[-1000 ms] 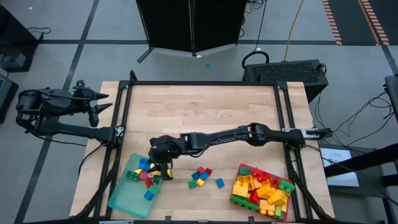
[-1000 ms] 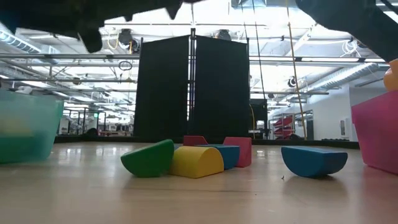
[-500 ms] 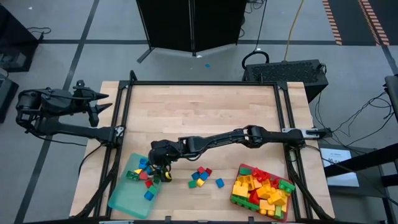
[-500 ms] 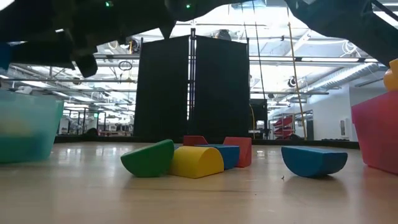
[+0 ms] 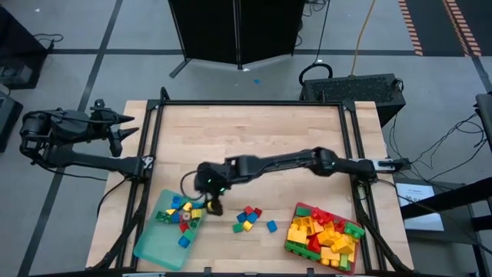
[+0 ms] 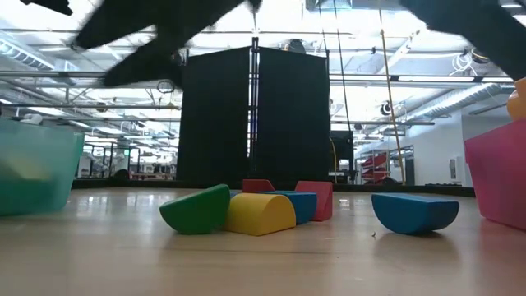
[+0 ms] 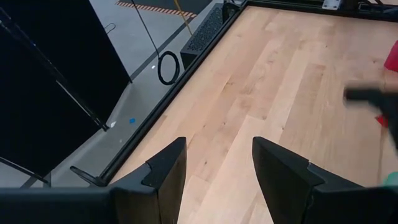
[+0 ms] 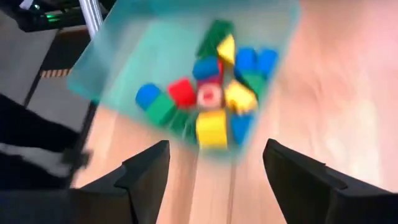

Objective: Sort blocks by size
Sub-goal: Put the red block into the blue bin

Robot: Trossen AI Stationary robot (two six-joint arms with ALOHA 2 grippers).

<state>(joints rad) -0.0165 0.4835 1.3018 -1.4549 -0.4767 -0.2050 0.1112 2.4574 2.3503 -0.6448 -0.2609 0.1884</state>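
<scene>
Blocks are found in three places along the front edge of the tabletop [image 5: 254, 131]. Toward the front left corner, a heap of tiny blocks [image 5: 181, 215] lies in the teal tray [image 5: 154, 246]; in the right wrist view the same heap [image 8: 211, 99] is seen crowded toward one end of that tray [image 8: 124, 68]. Near the middle of the front edge, a loose cluster of small blocks [image 5: 250, 218] lies bare on the wood, with one blue block [image 5: 271, 226] just beside it. At the front right corner, the larger blocks [image 5: 327, 235] are piled in the red tray [image 5: 296, 209].

The left gripper [image 5: 119, 131] is parked beyond the left edge of the tabletop, well apart from every block, its fingers [image 7: 168, 168] spread apart and nothing held between them. The right gripper [image 5: 211, 201] is held at the teal tray's right rim, its arm stretched across from the right edge; its fingers [image 8: 146, 171] are seen spread apart and empty, with the heap straight ahead of them.

The coming move is judged to turn on one relation: the loose cluster lies just to the right of the right gripper, between it and the red tray, along the front edge. The right arm is by far the nearer one. A short sideways reach toward the right edge would be called for, since the cluster is spread roughly along that same line.
</scene>
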